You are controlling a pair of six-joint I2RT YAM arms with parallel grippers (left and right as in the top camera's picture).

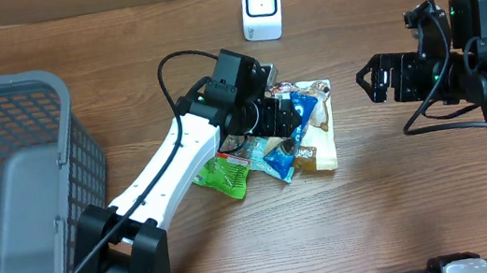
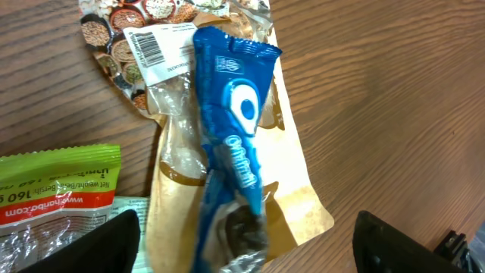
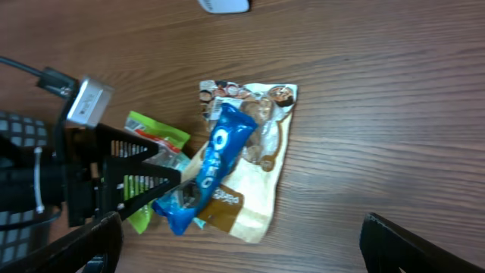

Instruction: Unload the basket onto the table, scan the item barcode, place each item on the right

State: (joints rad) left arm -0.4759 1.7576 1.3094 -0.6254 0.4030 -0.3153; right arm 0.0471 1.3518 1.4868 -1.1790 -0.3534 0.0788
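Grey mesh basket (image 1: 1, 85) on the wooden table (image 1: 403, 205), at the table's left edge, solid pale-grey floor inside.

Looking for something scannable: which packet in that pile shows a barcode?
The tan pouch, lying under the blue Oreo pack: it bears a white barcode sticker. That pack and the green pack show none.
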